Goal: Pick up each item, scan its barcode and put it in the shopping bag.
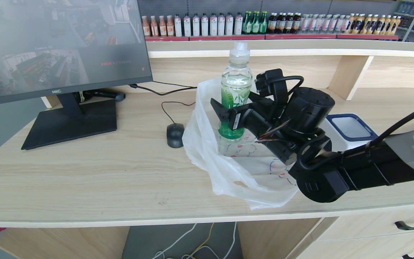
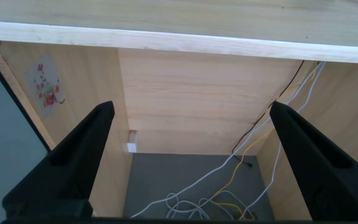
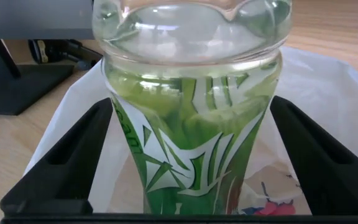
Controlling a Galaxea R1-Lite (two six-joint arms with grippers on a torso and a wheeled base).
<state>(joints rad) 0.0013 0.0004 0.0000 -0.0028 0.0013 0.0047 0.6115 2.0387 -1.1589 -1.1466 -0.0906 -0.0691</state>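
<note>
A clear bottle (image 1: 236,82) with a green label and a white cap stands upright inside the white plastic shopping bag (image 1: 207,144) on the wooden counter. My right gripper (image 1: 237,107) is open, one finger on each side of the bottle at label height. The right wrist view shows the bottle (image 3: 194,124) close up between the spread fingers (image 3: 73,155), with the bag (image 3: 61,118) beneath it. My left gripper (image 2: 191,162) hangs open and empty below the counter's front edge, facing the hollow under the desk.
A monitor (image 1: 59,46) on a black stand fills the back left, with a dark handheld device (image 1: 102,94) behind it. A mouse (image 1: 175,135) lies just left of the bag. A blue-rimmed white box (image 1: 350,127) sits behind my right arm. Cables (image 2: 229,186) hang under the desk.
</note>
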